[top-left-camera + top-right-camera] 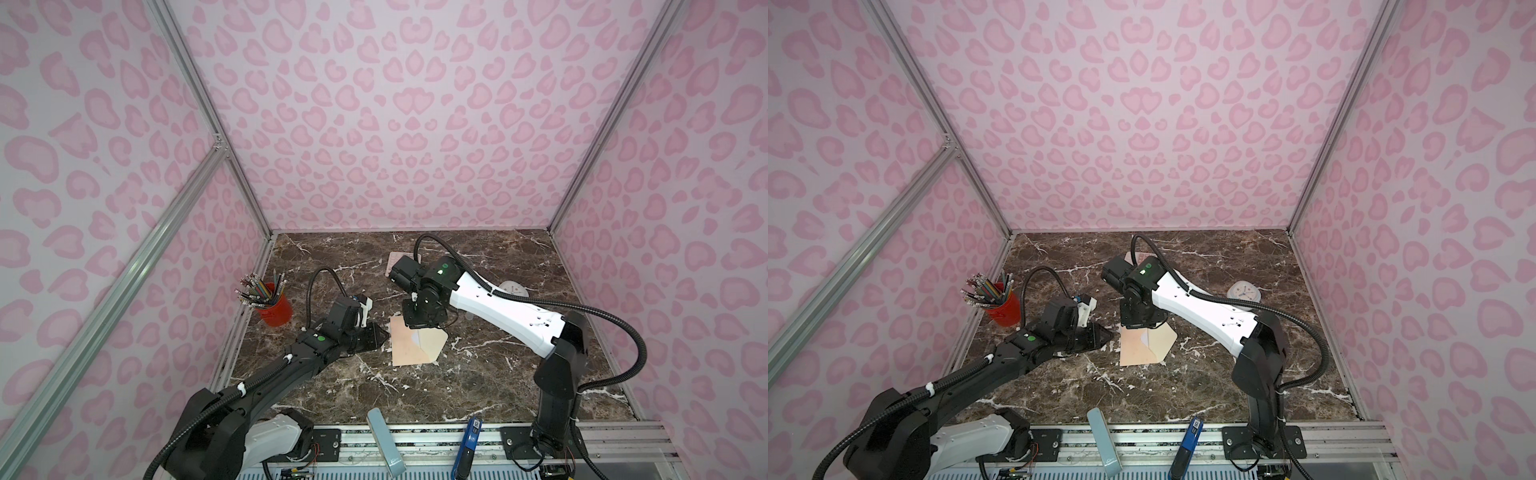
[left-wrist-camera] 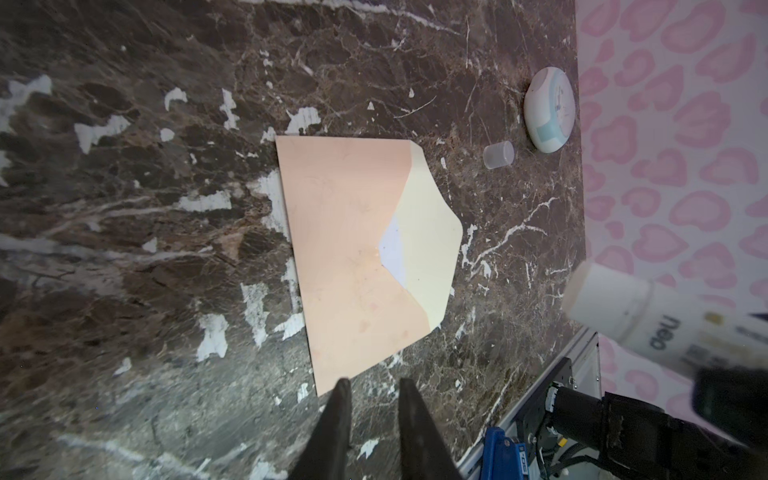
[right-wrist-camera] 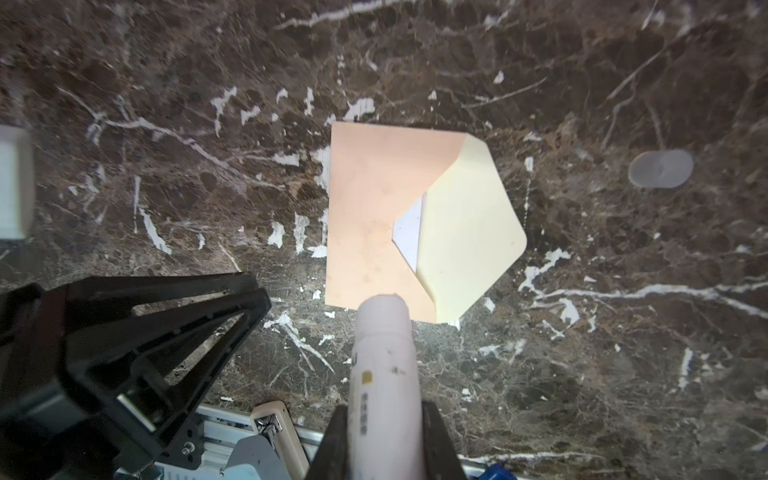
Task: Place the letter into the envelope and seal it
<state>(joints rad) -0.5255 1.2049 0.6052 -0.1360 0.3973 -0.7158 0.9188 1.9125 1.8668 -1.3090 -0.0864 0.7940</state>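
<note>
Your left arm [image 1: 266, 378] stretches low and forward toward the middle. Its left gripper [image 2: 373, 384] slants downward, and the fingers [image 2: 338, 419] stand close together with a narrow, empty gap between them. Your right arm [image 1: 498, 307] arches in from the right with the wrist bent steeply down. The right gripper [image 3: 384, 409] points downward, its fingers clamped on a white glue stick [image 3: 384, 353].

Matt paper envelope [image 2: 345, 249], glossy marbled tabletop [image 2: 124, 291]

Left arm [image 1: 270, 374] mostly black; right arm [image 1: 507, 307] white-shelled (green light each); corrugated cables [image 1: 641, 351]; triangular fingers [image 2: 332, 436].
</note>
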